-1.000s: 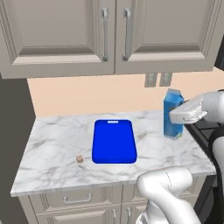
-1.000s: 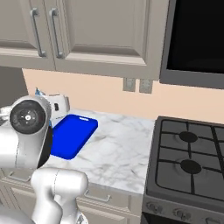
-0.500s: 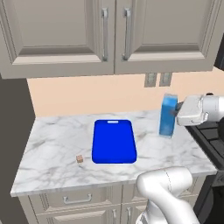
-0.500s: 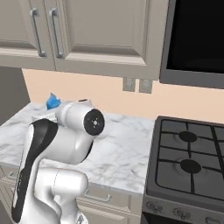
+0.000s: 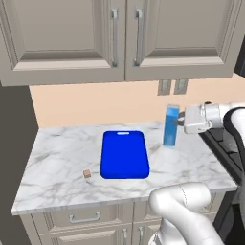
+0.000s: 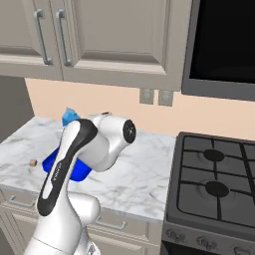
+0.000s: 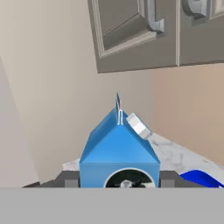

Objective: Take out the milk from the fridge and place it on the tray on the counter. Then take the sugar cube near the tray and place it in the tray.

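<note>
My gripper [image 5: 176, 121] is shut on the milk [image 5: 170, 126], a blue gabled carton held upright just right of the tray [image 5: 123, 154]. Whether the carton's base touches the counter [image 5: 62, 153] I cannot tell. The hand view looks at the milk [image 7: 119, 151] from close up, with a dark fingertip [image 7: 68, 178] on each side of it and a corner of the tray [image 7: 202, 178] behind. The sugar cube [image 5: 87, 173] lies on the marble left of the tray's near corner. From the right base view my arm covers most of the tray [image 6: 49, 161]; the carton's top [image 6: 69, 115] and the sugar cube [image 6: 33, 163] peek out. The fridge is out of view.
A black gas stove [image 6: 215, 172] adjoins the counter on the right. Grey wall cabinets [image 5: 124, 38] hang above, and two outlets [image 5: 172, 86] sit on the peach wall behind the carton. Beige drawers [image 5: 81, 219] run under the counter's front edge.
My gripper has carried the milk leftward from the counter's right end to just beside the tray. The arm has swung across the right base view. Tray and sugar cube have not moved.
</note>
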You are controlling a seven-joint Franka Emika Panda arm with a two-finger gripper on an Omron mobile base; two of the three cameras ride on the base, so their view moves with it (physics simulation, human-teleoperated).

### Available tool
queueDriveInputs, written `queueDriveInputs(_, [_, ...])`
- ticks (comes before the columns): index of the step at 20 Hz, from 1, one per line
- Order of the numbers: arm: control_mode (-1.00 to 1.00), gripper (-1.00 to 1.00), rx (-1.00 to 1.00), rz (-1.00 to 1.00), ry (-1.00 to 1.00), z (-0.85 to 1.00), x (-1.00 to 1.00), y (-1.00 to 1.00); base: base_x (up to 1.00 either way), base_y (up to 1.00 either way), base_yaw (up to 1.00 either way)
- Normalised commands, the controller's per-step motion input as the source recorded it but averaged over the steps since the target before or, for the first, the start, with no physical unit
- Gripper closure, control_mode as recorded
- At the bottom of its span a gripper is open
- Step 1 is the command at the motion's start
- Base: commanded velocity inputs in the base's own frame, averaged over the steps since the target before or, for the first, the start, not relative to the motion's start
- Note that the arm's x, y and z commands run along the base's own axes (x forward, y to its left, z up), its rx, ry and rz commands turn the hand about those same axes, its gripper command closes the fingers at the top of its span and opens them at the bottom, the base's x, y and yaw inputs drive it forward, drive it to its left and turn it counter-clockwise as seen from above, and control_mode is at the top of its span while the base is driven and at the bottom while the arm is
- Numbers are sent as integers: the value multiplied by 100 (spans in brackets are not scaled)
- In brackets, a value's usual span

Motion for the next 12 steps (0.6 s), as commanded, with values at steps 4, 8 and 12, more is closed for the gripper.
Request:
queueDriveInputs(4, [-100,100,0,8,0,-16,43,0,0,0,0])
queueDriveInputs(8, [-100,100,0,8,-1,-27,39,6,0,0,0])
queueDriveInputs(12, [-100,100,0,7,0,-37,50,14,0,0,0])
